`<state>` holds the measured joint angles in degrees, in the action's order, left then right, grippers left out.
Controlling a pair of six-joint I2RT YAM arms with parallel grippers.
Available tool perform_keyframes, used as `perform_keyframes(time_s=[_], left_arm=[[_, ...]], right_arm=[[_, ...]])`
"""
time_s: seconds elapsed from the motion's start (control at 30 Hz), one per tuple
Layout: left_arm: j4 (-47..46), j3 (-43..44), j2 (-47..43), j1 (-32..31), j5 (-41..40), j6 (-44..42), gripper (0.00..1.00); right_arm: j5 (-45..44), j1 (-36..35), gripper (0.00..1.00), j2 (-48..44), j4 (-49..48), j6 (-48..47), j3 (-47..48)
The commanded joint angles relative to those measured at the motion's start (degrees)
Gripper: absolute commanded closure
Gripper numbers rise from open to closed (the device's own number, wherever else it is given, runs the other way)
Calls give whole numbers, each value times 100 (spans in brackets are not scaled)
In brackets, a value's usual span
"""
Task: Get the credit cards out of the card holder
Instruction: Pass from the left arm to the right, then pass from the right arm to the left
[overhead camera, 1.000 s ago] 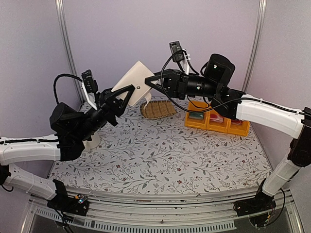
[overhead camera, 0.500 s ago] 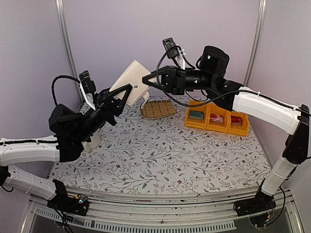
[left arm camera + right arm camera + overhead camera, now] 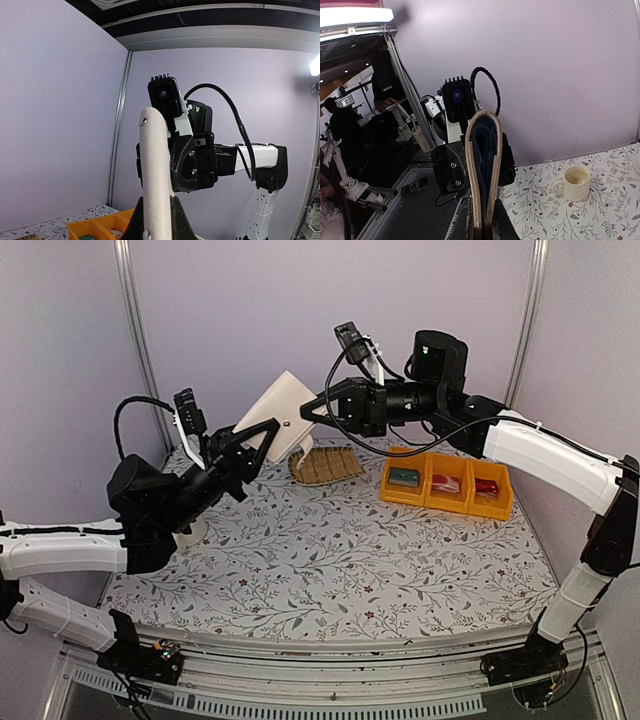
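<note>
The card holder, a cream folded wallet, hangs in the air above the back of the table, tilted. My left gripper is shut on its lower left edge, and my right gripper is shut on its right edge. The left wrist view shows the card holder edge-on, rising from between the fingers of the left gripper. In the right wrist view the card holder stands edge-on in the right gripper, with dark blue layers between its two leaves. No credit cards show as such.
A woven straw mat lies at the back. A yellow three-part bin with small items stands to its right. A cream mug stands beside the left arm, and it also appears as a mug in the right wrist view.
My right gripper, shut on the holder's right edge a second ago, is still shut on it. Both arms and the holder have shifted slightly.
</note>
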<state>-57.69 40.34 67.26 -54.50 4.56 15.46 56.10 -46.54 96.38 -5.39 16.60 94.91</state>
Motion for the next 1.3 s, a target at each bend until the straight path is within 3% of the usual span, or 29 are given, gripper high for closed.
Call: perform_keyframes(time_s=[0.0,0.13,0.17,0.27,0.4,0.57,0.7,0.83,1.0,1.17,1.27], left_arm=[[352,-40,103,-62,79,-23,100],[403,-22,103,-61,257,-92,100],[423,-21,95,-61,324,-100,93],[609,-62,1,-61,430,-105,58],[1494,-18,-437,1,447,-269,35],[3098,530,-633,18,1112,-896,25],[3867,841,-718,25,1953,-1080,20],[4401,1265,-507,25,2032,-976,19],[5084,1672,-320,29,1640,-1207,22],[5873,2034,-171,35,1722,-1695,41],[5918,2022,-309,77,1695,-1851,58]], right_arm=[[376,-15,99,-281,399,-295,109],[331,-5,99,-368,487,-402,89],[305,-1,99,-388,531,-437,95],[222,45,99,-447,906,-703,210],[59,80,99,-414,2377,-1831,709],[-164,81,99,7,4821,-3618,1825],[-594,60,99,299,5784,-4286,2467],[-1185,-176,99,299,6052,-4601,2513],[-1255,-349,99,346,6225,-4822,2530],[-1296,-350,99,300,6162,-4779,2549],[-1257,-358,99,298,6194,-4772,2543]])
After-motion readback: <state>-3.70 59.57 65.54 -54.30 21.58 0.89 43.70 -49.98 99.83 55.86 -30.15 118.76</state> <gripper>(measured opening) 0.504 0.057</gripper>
